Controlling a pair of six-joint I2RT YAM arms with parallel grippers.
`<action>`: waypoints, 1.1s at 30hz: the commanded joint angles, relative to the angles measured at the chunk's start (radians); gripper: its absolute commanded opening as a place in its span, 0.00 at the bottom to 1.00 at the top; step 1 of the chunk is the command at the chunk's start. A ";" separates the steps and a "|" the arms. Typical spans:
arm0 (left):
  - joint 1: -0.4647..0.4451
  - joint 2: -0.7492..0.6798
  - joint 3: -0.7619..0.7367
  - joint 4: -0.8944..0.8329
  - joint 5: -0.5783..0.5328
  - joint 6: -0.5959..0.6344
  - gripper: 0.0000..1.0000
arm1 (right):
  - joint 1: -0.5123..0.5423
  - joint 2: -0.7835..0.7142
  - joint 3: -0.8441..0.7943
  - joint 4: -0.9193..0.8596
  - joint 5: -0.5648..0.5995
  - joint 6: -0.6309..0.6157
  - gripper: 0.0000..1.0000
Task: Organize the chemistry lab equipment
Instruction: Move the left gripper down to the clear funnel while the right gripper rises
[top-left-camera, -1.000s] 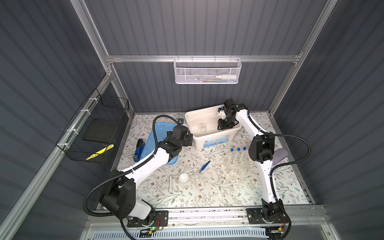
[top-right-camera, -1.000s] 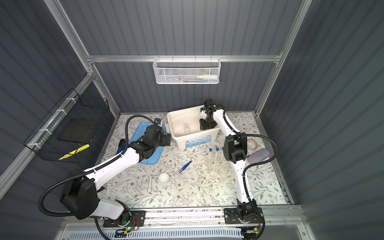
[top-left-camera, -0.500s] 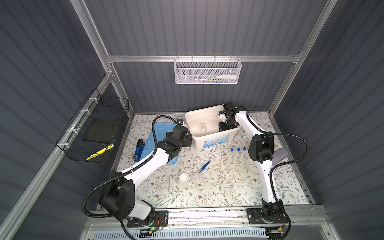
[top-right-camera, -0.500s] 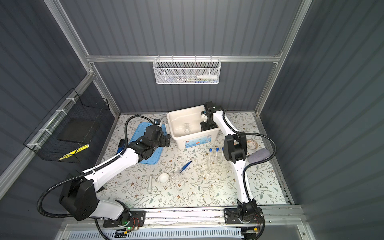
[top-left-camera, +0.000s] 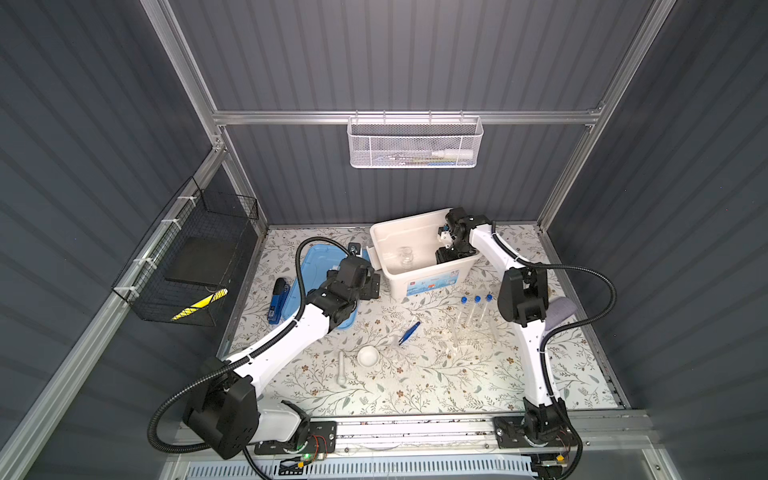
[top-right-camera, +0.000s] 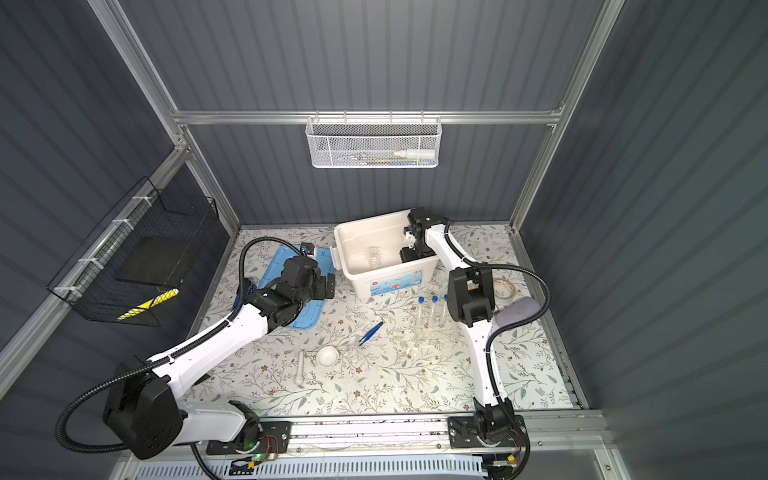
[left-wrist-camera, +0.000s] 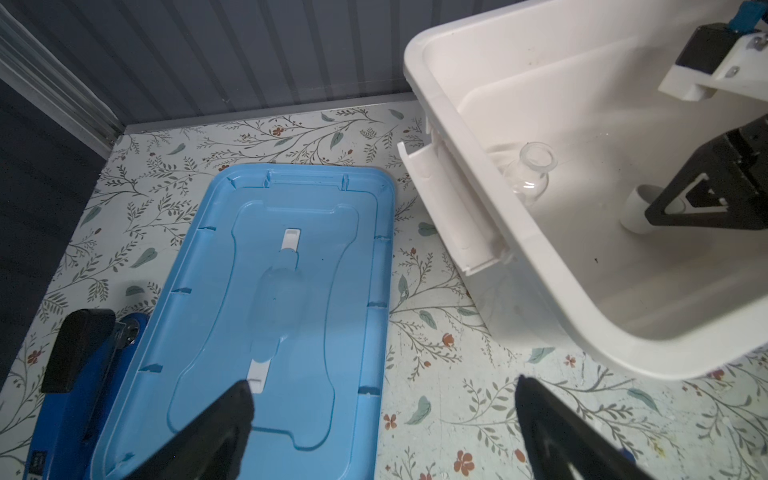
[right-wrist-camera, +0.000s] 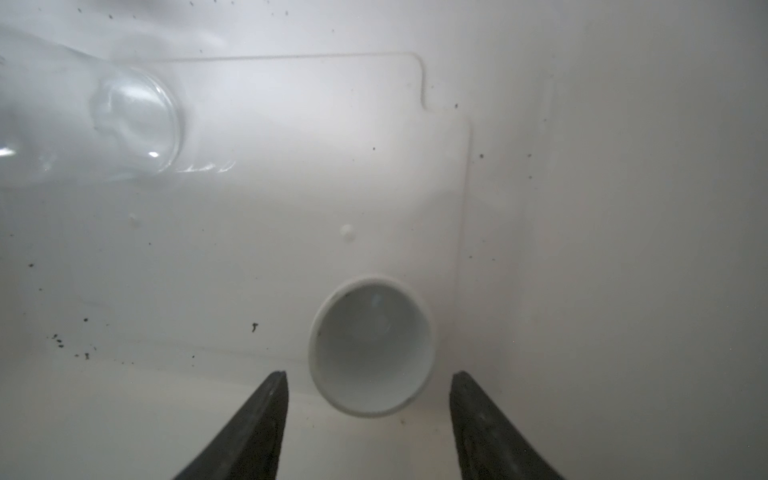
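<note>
While the right end effector (right-wrist-camera: 368, 376) stands open astride 1 small white bowl (right-wrist-camera: 370, 340) in the white bin (left-wrist-camera: 417, 68), a skewed exit could knock it into the nearby glass vessel (left-wrist-camera: 530, 174); the left end effector (left-wrist-camera: 382, 384) hovers wide open.

Your arms (top-left-camera: 291, 336) have white shells, black joint housings and black ribbed cables (top-left-camera: 598, 282); left tool (left-wrist-camera: 382, 388) and right tool (right-wrist-camera: 370, 378) end in black tapered fingers (right-wrist-camera: 257, 428).

Counted were three tubes (top-left-camera: 477, 298), one rack (top-left-camera: 469, 334), two bowls (top-left-camera: 368, 356) (right-wrist-camera: 371, 347), one pestle (top-left-camera: 341, 368), one tweezers (top-left-camera: 409, 332), one flask (top-left-camera: 405, 255), one bin (top-left-camera: 428, 282), one lid (top-left-camera: 318, 259), one stapler (top-left-camera: 279, 299) and two baskets (top-left-camera: 415, 143) (top-left-camera: 187, 266).
</note>
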 joint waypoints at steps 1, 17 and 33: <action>-0.021 -0.052 -0.039 -0.041 0.021 -0.016 1.00 | -0.006 -0.065 -0.015 0.001 0.000 0.007 0.68; -0.164 -0.159 -0.243 -0.066 0.216 -0.035 0.79 | -0.009 -0.398 -0.320 0.277 -0.048 0.067 0.84; -0.314 -0.130 -0.341 -0.003 0.273 -0.015 0.71 | -0.044 -0.572 -0.499 0.405 -0.018 0.117 0.87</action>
